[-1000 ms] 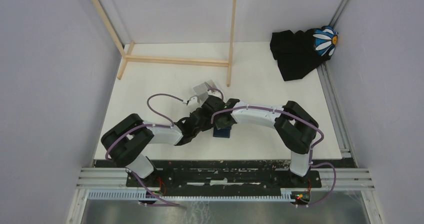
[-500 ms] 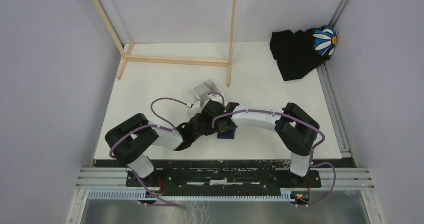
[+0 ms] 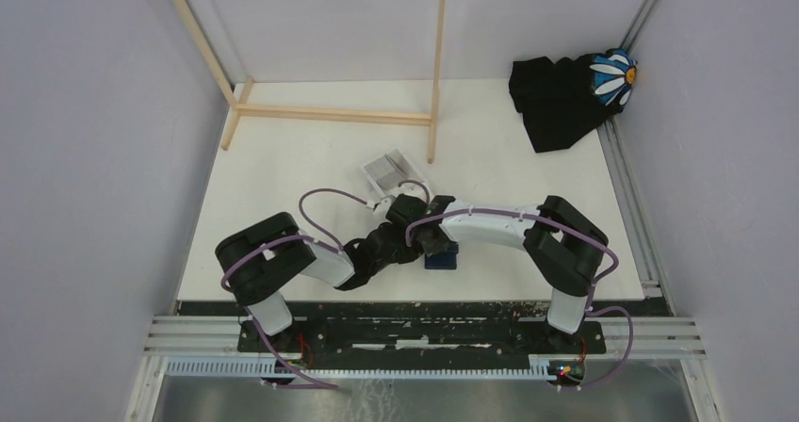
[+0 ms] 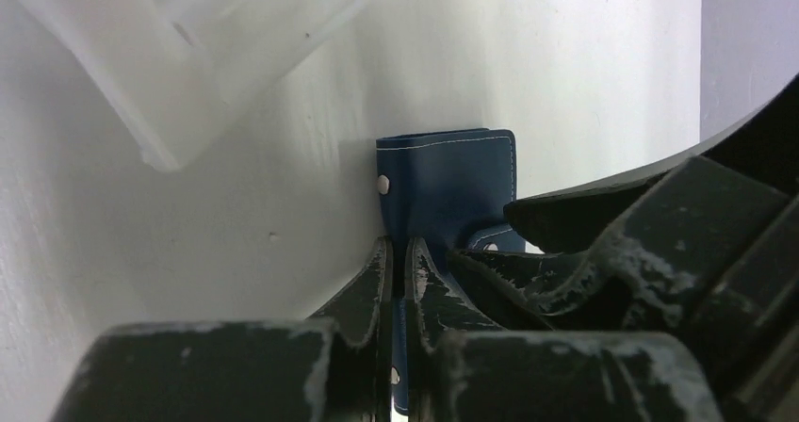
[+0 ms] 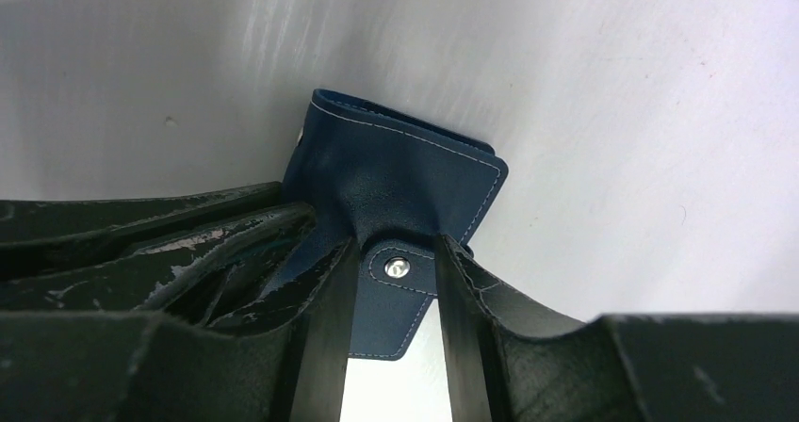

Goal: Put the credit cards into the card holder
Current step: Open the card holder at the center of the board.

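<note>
Clear box (image 3: 384,170) sits just left of centre on the white table (image 3: 283,177); its grey contents are too small to make out. Left gripper (image 4: 398,248): fingers almost together, pinching a thin edge of the navy card holder (image 4: 443,172). The card holder lies at the near centre of the table, between both grippers. Right gripper (image 5: 394,245): fingers a narrow gap apart, not yet closed, on either side of the snap tab (image 5: 398,268). Black cloth (image 3: 556,97) lies in the far right corner.
</note>
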Controlling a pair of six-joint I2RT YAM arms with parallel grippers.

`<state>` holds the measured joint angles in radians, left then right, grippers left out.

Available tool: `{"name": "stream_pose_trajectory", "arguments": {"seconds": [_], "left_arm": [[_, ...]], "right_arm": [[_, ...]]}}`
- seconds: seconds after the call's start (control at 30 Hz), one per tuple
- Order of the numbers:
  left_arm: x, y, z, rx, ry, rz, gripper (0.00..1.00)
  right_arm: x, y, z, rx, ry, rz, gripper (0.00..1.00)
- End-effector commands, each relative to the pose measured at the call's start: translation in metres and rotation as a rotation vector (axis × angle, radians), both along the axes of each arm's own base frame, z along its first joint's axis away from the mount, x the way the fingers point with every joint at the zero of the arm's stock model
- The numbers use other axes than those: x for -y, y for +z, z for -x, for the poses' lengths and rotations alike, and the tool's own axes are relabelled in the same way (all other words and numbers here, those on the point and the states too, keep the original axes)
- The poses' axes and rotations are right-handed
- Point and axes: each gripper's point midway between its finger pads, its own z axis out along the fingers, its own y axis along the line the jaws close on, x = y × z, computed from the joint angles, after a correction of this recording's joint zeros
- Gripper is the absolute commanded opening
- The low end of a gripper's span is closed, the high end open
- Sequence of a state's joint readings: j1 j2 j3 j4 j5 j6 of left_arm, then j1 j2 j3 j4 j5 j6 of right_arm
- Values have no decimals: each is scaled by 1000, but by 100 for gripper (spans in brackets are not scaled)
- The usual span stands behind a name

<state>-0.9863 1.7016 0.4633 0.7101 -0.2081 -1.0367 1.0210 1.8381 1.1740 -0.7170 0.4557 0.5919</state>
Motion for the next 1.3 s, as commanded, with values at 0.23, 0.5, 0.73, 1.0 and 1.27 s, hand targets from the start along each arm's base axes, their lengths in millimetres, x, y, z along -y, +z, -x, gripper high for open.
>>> {"name": "stream_pose_trajectory", "arguments": {"seconds": [0.23,0.5,0.73,1.0,1.27], "left_arm": [[6,-38,62,-189,-120,-174,3],[-20,-37,54,-212,54,-239,3],[-27,-29,50,-217,127,-261,3],[-35,-25,50,-217,183,-301,3],[-50,-24,47,-205,238,-319,3]], "right_arm": [[7,-38,56,-99,104,103,45],[16,-30,57,-89,102,122,46],[32,-39,66,-99,84,172,45],[50,-42,66,-65,77,261,33],[41,-19,57,-20,87,217,21]]}}
